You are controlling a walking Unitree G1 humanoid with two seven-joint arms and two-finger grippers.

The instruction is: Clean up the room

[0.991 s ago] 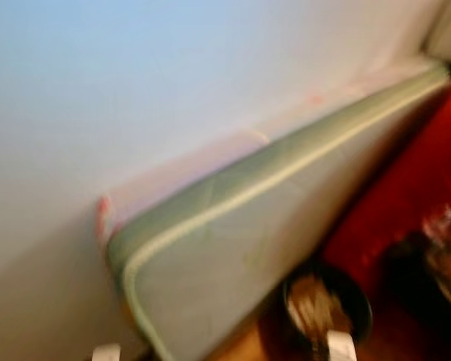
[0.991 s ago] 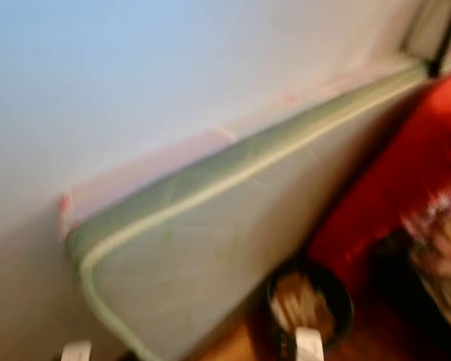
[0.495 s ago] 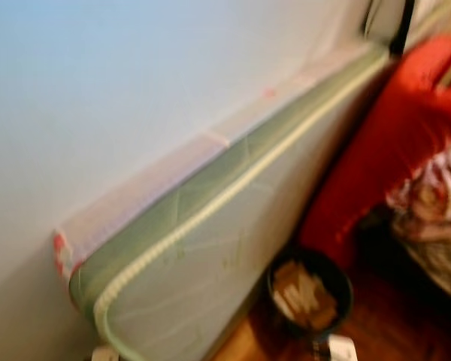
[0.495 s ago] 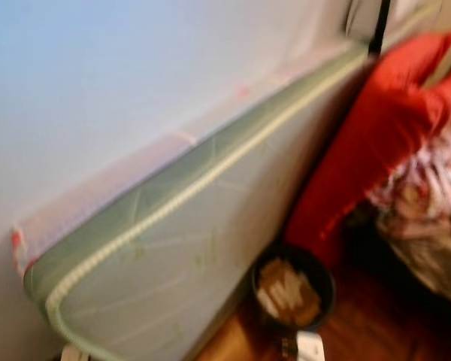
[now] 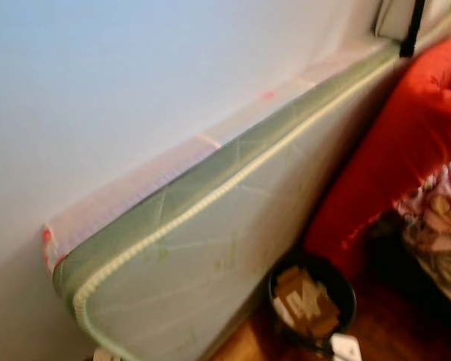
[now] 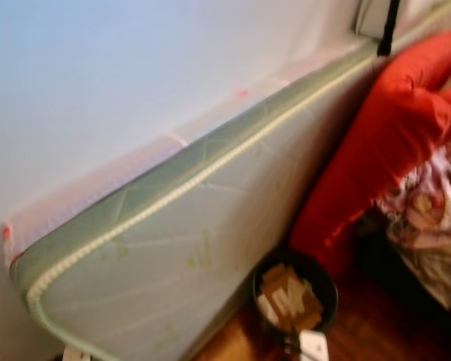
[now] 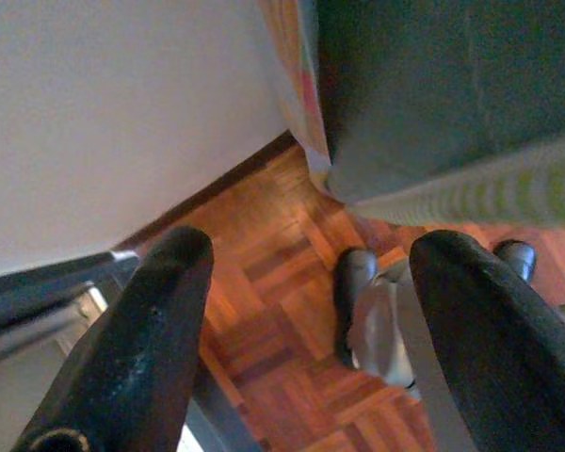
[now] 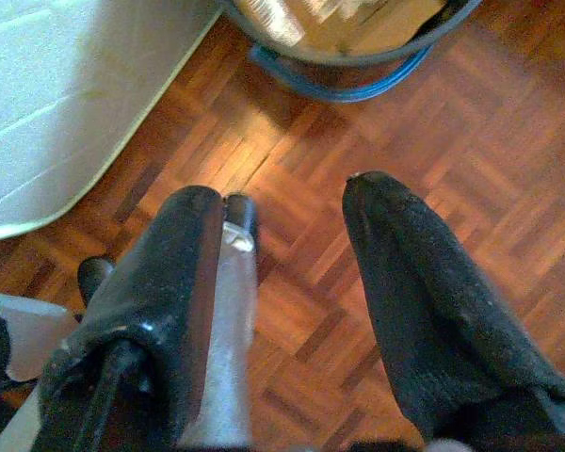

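- 1 mattress (image 5: 210, 256), pale green w/ a corded seam, stands on its long edge and leans against the white wall (image 5: 135, 75); it runs from about 7 o'clock up to 1 o'clock in the head views.
- 1 thin pinkish sheet (image 5: 128, 192) w/ red marks sits between mattress and wall.
- 1 dark round bin (image 5: 312, 301) on the parquet floor (image 5: 391, 331), at about 5 o'clock, just beside the mattress face; inside are brown and white pieces, prob. paper or cardboard, cannot tell exactly.
- 1 big red cushion (image 5: 395, 158) at 3 o'clock, leaning on the mattress, its low end near the bin.
- 1 patterned fabric (image 5: 436, 226), pink-white w/ prints, at about 4 o'clock, touching the red cushion.
- Left hand (image 7: 301, 330): released, the 2 black fingers wide apart, nothing between them; it points down at the parquet, beside the mattress lower corner and the wall.
- Right hand (image 8: 282, 282): also released, the 2 fingers spread, nothing held; it points down over the floor, w/ the bin rim just ahead and the mattress edge to one side.
- Robot feet are seen under both hands.
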